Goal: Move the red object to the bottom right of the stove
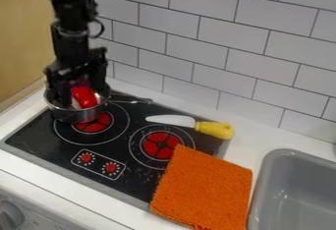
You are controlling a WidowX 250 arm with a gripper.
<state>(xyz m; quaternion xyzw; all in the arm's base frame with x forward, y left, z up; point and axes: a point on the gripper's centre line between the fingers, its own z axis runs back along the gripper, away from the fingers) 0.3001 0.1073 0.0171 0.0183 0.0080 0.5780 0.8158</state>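
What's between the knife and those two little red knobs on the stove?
The round burner with the red middle is between the knife and the knobs. You can see it in the camera view.

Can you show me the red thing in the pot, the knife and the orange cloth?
Red thing (85,98): camera view, on its shiny side.
Knife (214,129): camera view, on its yellow handle.
Orange cloth (204,187): camera view, near its middle.

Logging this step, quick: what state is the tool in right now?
Tool: can't tell whether it's open or closed; it's down at the red object in the pot.
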